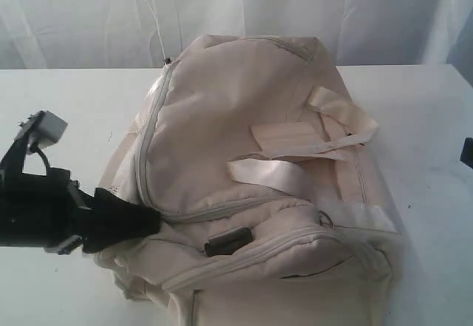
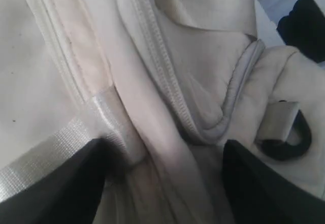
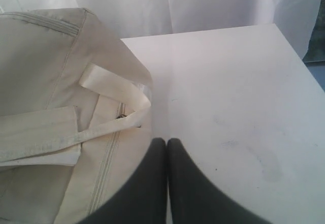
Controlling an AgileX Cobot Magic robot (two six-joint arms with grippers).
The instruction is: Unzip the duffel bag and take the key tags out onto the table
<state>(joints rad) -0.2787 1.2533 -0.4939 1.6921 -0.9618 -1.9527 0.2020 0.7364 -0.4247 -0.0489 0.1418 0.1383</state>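
Exterior view first: duffel bag [image 1: 251, 156] zipped, left gripper [image 1: 151, 221] at its flank

Exterior view: the cream duffel bag lies on the white table [image 1: 66, 97] and fills the middle and the near part of the picture. A white curtain [image 1: 222, 8] hangs behind it. The bag's long curved zipper [image 1: 151, 134] looks closed along the stretch that shows. Pale webbing straps [image 1: 295, 148] lie loose across the top, and a small black fitting [image 1: 227, 241] sits on the near end panel. The left gripper sits at the left, its black tip against the fabric low on the bag's left side. A dark sliver [image 1: 467, 152] at the right edge may be part of the right arm, but too little shows to be sure.

Left wrist view: the left gripper [image 2: 162, 183] has its two dark fingers [image 2: 66, 188] spread wide. Folds of bag fabric and a shiny webbing band [image 2: 56, 148] lie in the gap between them. Whether the pads touch the cloth I cannot tell. A closed zipper line [image 2: 167, 76] runs across the fabric ahead, and a black ring [image 2: 292, 142] on a fabric tab lies beside one finger.

Right wrist view: the right gripper [image 3: 167, 142] has its fingers pressed together and holds nothing. It hangs over bare table [image 3: 228, 92], just beside the bag's end [image 3: 40, 66], where a strap loop [image 3: 111, 122] lies near the edge.
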